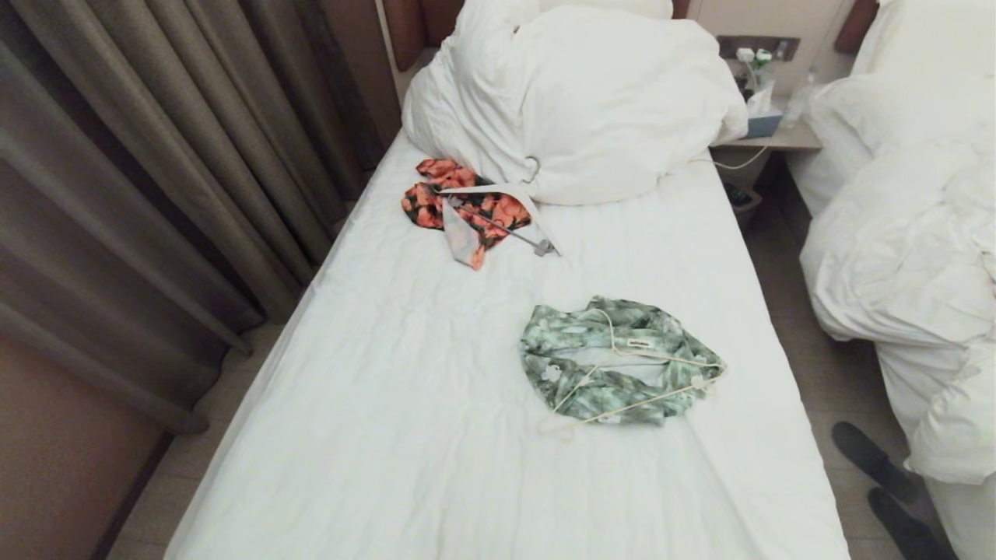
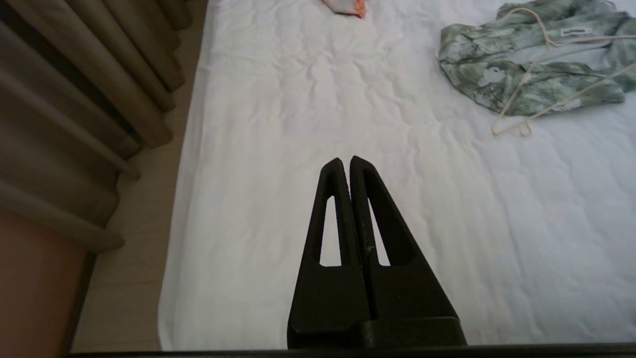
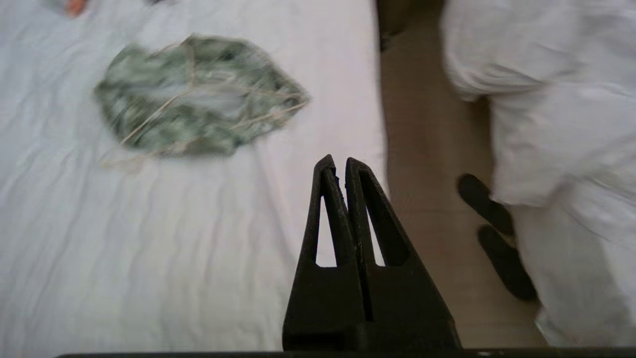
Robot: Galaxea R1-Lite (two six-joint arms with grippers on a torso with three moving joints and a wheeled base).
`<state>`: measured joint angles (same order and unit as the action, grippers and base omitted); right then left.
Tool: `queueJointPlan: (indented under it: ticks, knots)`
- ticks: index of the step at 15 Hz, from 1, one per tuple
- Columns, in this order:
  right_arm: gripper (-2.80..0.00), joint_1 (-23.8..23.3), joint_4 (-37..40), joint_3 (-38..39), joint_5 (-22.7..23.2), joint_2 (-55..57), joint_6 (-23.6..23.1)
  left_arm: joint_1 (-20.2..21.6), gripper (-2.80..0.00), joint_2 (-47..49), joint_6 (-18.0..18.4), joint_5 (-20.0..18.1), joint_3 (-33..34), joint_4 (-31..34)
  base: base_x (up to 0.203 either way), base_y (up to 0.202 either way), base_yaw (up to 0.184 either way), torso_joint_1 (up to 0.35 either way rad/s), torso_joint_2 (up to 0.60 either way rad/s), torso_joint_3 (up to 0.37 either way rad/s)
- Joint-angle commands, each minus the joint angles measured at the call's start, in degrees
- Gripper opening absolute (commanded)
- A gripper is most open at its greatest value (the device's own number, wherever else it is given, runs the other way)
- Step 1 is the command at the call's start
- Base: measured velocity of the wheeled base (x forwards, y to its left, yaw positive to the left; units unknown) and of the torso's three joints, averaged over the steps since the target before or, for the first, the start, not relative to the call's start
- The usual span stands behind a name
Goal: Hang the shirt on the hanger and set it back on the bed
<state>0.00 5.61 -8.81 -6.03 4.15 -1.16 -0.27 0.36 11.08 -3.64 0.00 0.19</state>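
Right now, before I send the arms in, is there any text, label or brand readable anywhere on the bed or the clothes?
Neck label on the green and white shirt, a small white tag with dark print: too small to read.
Same tag from the left wrist view: a dark word shows, still not legible.
Orange-red floral garment, white sheet of the bed, bedside shelf items: no readable text.

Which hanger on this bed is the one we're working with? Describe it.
On the long bed, find the crumpled green shirt mid-sheet. The hanger lies across it: thin cream wire, unlike the broad white hanger on the orange-red garment nearer the pillows.
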Motion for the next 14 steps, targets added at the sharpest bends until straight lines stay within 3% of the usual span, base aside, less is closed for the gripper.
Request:
queueJointPlan:
  ticks: [1, 5, 9, 14]
  knots:
    - [-2.80, -0.15, -0.13, 3.58, 3.10, -4.15, -1.29, 0.00, -2.80, -0.45, -0.09, -0.40, 0.00, 0.25, 0.000, 0.000, 0.000, 0.000, 0.00, 0.000]
    - [-2.80, -0.09, -2.45, 7.67, 8.23, -4.06, -4.29, 0.00, -2.80, -0.45, -1.33, -0.24, -0.09, 0.51, 0.000, 0.000, 0.000, 0.000, 0.00, 0.000]
    - [-2.80, -0.18, -2.45, 7.67, 8.23, -4.06, -3.77, 0.00, -2.80, -0.45, -5.82, 1.26, 0.00, 0.25, 0.000, 0.000, 0.000, 0.000, 0.00, 0.000]
    - [-2.80, -0.18, -2.53, 7.76, 8.23, -4.06, -3.59, 0.00, -2.80, -0.45, -7.21, 1.62, 0.02, 0.25, 0.000, 0.000, 0.000, 0.000, 0.00, 0.000]
